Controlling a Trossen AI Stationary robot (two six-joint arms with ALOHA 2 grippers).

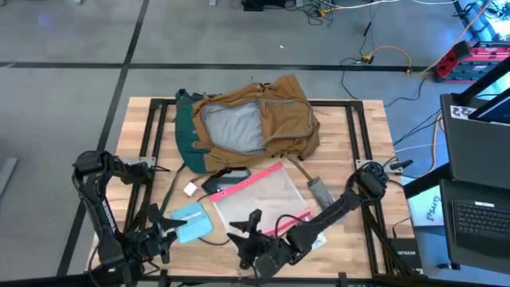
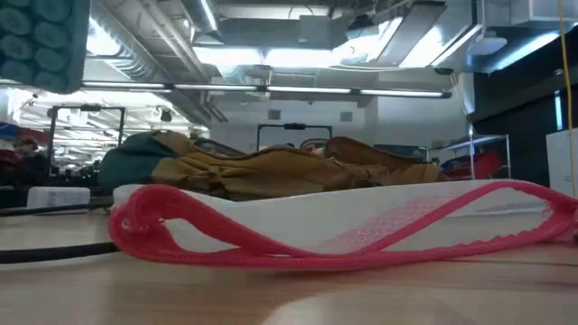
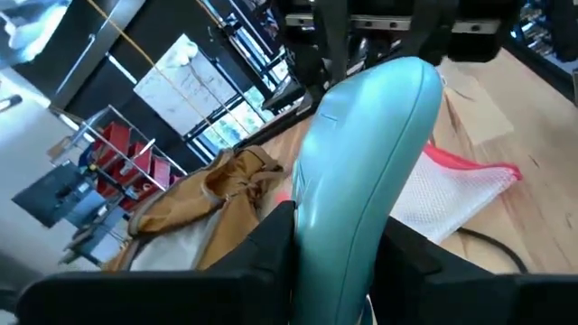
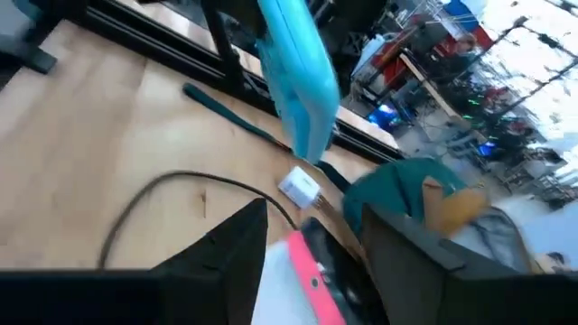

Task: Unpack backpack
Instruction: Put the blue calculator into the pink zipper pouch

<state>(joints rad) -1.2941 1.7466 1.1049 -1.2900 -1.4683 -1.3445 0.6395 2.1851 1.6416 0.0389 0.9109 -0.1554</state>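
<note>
From the high view, you see the backpack [image 1: 251, 121] lying open at the far side of the desk [image 1: 351, 171], its grey lining facing up. Nearer to you lies the clear pink-edged pouch [image 1: 259, 199], and the left tool [image 1: 169, 233] holds a light blue flat object [image 1: 190, 221] near the front edge. The right tool [image 1: 249, 231] hangs just beside the pouch; its arm crosses the desk from the right.

In the low view, the pouch's pink edge [image 2: 271, 236] fills the front and the backpack [image 2: 271, 171] lies behind it.

In the left wrist view, the left tool is closed on the blue object [image 3: 361, 171], so set it down flat on bare wood, apart from the pouch.

In the right wrist view, the right tool [image 4: 307, 236] stands wide and empty above the pouch; a white plug [image 4: 299, 188] with its dark cable [image 4: 163, 194] lies close, so avoid catching it.
</note>
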